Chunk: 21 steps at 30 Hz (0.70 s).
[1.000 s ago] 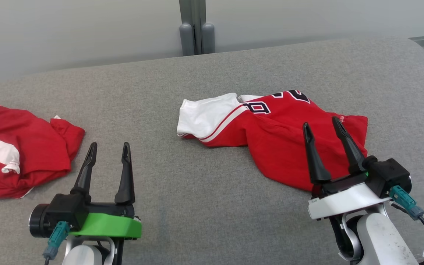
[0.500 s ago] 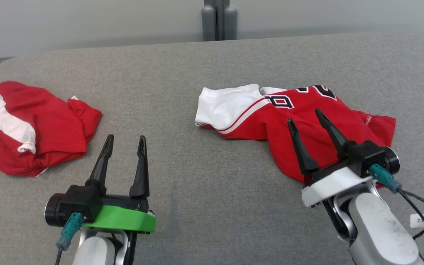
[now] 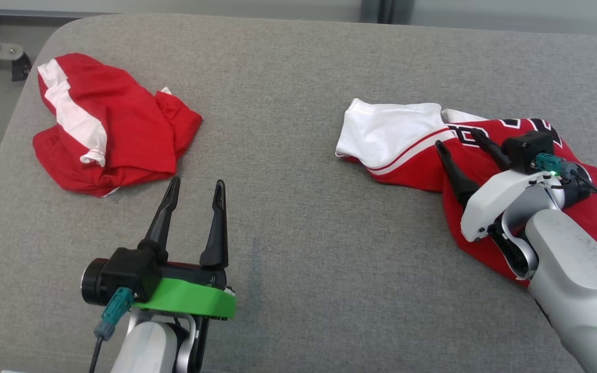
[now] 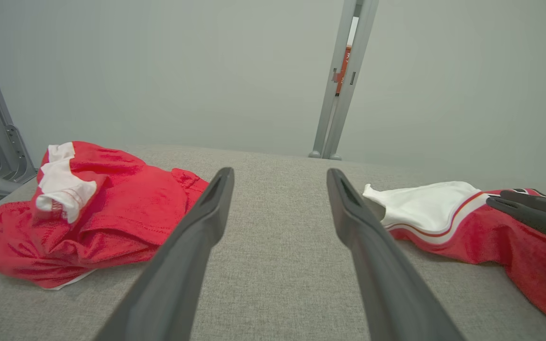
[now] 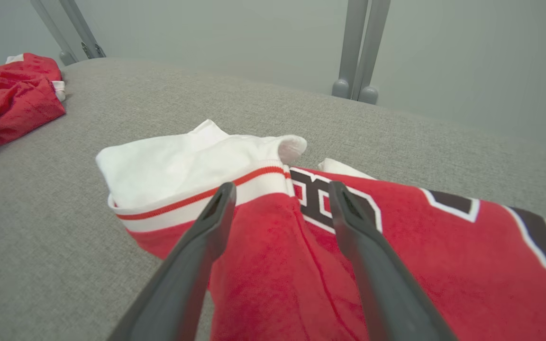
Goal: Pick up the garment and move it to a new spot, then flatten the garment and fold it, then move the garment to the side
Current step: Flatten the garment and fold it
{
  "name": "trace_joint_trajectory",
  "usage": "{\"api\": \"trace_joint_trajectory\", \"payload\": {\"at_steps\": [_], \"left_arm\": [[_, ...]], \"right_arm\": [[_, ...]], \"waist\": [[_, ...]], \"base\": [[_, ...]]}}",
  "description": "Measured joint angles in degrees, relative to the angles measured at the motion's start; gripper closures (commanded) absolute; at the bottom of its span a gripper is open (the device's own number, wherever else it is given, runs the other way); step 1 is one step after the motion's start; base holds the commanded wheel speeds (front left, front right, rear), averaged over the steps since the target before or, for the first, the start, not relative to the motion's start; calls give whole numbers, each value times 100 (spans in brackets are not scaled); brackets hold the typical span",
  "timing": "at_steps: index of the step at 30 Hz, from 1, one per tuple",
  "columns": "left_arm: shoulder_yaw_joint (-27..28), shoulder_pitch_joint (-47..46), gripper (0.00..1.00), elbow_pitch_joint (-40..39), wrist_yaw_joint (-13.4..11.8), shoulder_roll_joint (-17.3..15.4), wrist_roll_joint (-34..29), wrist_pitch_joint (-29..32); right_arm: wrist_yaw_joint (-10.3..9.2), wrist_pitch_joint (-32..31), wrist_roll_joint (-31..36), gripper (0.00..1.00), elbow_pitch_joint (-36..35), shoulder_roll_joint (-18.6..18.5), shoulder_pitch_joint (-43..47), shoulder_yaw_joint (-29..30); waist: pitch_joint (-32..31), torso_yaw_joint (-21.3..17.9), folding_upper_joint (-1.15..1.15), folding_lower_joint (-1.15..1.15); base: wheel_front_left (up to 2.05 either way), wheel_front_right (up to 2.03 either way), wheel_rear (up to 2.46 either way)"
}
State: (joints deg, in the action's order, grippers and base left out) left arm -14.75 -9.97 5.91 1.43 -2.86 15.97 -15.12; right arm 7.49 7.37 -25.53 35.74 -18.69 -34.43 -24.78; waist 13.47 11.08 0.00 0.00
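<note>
Red-and-white crumpled jersey is lying to my right, so I am poising the right gripper over it for pickup, left gripper idling aside, both spread wide, empty.

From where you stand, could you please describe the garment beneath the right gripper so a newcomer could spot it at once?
On the grey fabric surface lie two red garments. The one meant is the jersey on the robot's right, beneath the open right gripper. Unlike the crumpled garment at the left, it shows a white sleeve edged with a red stripe and dark, white-outlined lettering.
</note>
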Motion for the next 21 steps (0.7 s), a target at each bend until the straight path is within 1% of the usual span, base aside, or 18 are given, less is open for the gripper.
{"api": "trace_joint_trajectory", "payload": {"at_steps": [3,4,5,6,9,13,17,19,21], "left_arm": [[-11,0,0,4,-20,1,16,0],[-13,0,0,5,-20,1,21,0],[-16,1,0,8,-24,1,37,0],[-25,1,0,9,-26,1,56,0],[-48,0,0,20,-52,1,64,0],[-48,-3,0,48,-69,1,81,0],[-11,-4,0,60,-89,1,110,0],[8,-2,0,65,-92,1,113,0],[26,8,0,66,-93,1,121,0]], "right_arm": [[0,-100,-352,0,172,-109,-129,-291],[0,-127,-455,2,234,-132,-173,-375],[1,-158,-542,37,277,-155,-215,-428],[0,-163,-634,100,313,-194,-266,-493],[0,-8,-846,100,381,-260,-422,-598],[1,368,-824,100,550,-388,-714,-653],[1,675,-590,100,556,-447,-1109,-576],[0,733,-464,100,412,-459,-1248,-548],[1,745,-181,100,123,-460,-1339,-535]], "waist": [[75,154,0,0],[96,198,0,0],[111,228,0,0],[127,262,0,0],[142,327,0,0],[78,333,0,0],[-17,308,0,0],[-66,291,0,0],[-126,269,0,0]], "base": [[0,0,0],[0,0,0],[0,0,0],[0,0,0],[0,0,0],[0,0,0],[0,0,0],[0,0,0],[0,0,0]]}}
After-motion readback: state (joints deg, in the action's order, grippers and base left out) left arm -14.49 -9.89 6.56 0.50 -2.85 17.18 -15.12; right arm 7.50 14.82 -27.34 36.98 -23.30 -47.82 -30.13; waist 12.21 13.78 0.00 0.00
